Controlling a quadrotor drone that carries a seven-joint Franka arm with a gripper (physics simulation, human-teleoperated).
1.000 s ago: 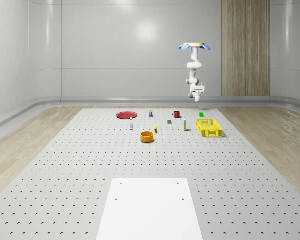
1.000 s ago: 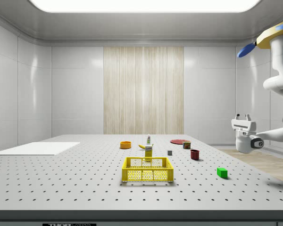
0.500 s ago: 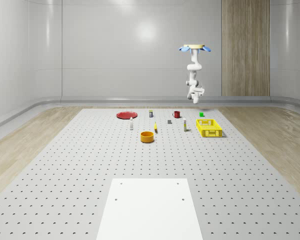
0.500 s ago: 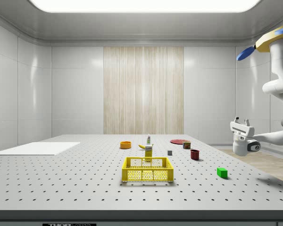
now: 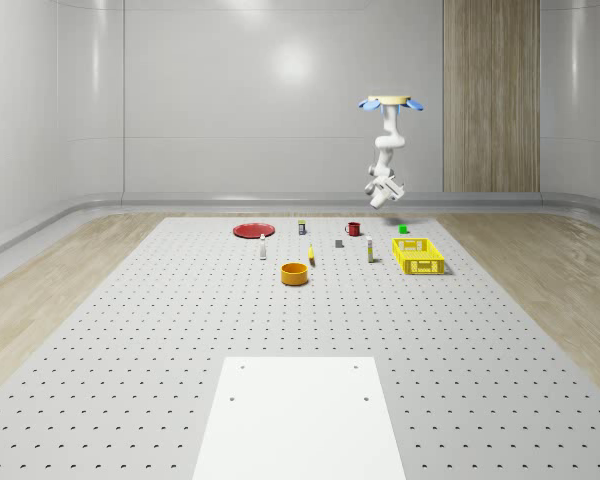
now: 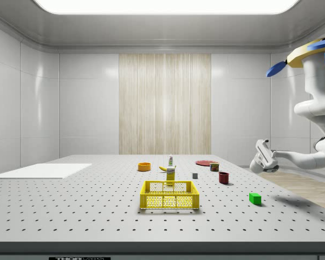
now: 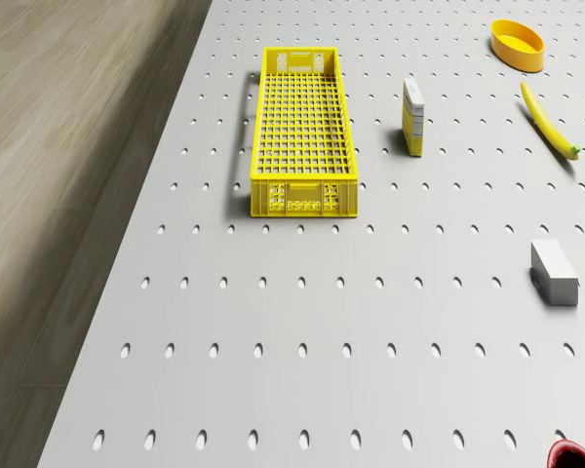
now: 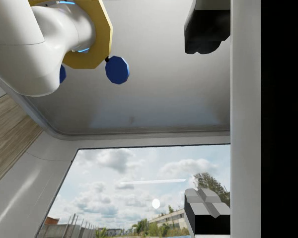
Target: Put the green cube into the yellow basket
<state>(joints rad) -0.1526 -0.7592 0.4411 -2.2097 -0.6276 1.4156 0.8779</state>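
Gripper held high in the air, fingers apart, clamped on nothing, tilted upward. Carried beneath drone, hovering above far end of perforated table. Green cube resting on table, below gripper, apart from yellow basket. Red mug nearby.

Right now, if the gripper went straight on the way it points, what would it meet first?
Nothing on the table: the gripper, under the hovering drone near the green cube, tilts upward toward the ceiling; depth unclear.
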